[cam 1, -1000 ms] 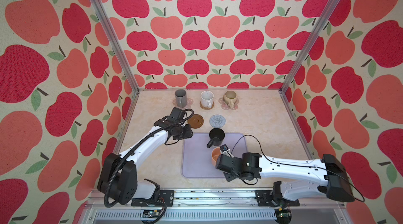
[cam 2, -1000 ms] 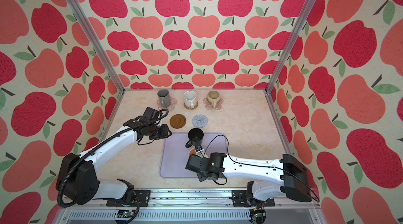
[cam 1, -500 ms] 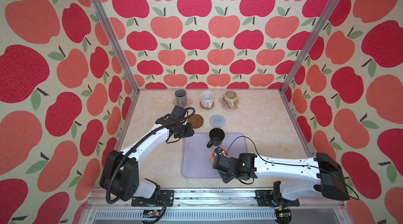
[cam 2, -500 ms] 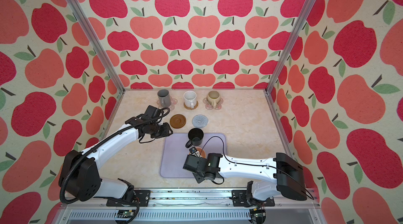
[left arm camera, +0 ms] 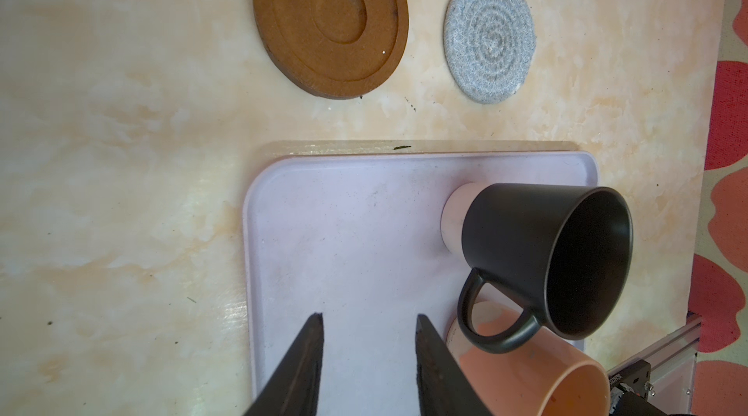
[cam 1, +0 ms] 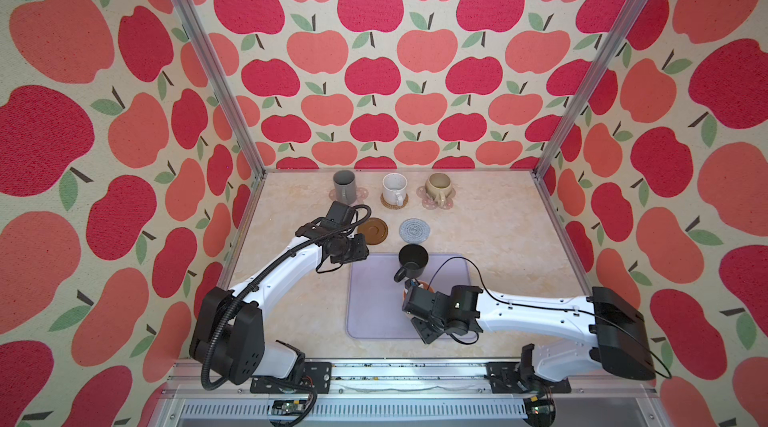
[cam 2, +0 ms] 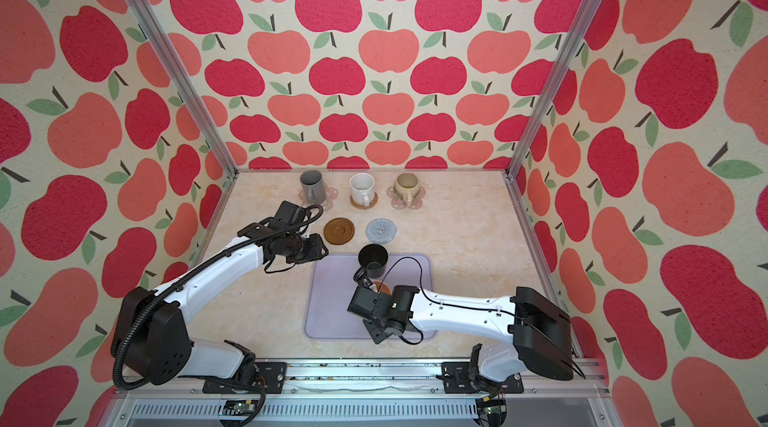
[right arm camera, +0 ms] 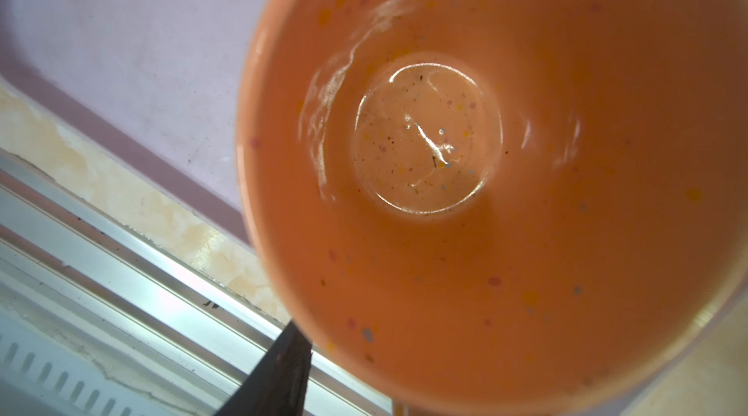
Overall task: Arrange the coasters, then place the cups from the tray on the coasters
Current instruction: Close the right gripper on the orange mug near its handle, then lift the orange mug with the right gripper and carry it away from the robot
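Observation:
Along the back, the grey cup (cam 1: 344, 185), white cup (cam 1: 394, 188) and beige cup (cam 1: 439, 186) each stand on a coaster. The brown coaster (cam 1: 372, 231) and grey crocheted coaster (cam 1: 414, 230) lie bare. The black cup (cam 1: 412, 261) and peach cup (left arm camera: 526, 369) stand on the lavender tray (cam 1: 374, 300). My right gripper (cam 1: 412, 291) hangs over the peach cup and mostly hides it from above. One finger (right arm camera: 289, 353) lies outside its wall, the other is hidden. My left gripper (left arm camera: 368, 315) is open and empty over the tray's far left corner.
The back wall lies close behind the row of cups. The metal rail (cam 1: 374, 366) runs along the front edge, just below the tray. Bare marble table (cam 1: 519, 238) stretches right of the tray and coasters.
My right gripper has slid left over the peach cup, which has stayed about where it was. The left gripper has stayed about where it was.

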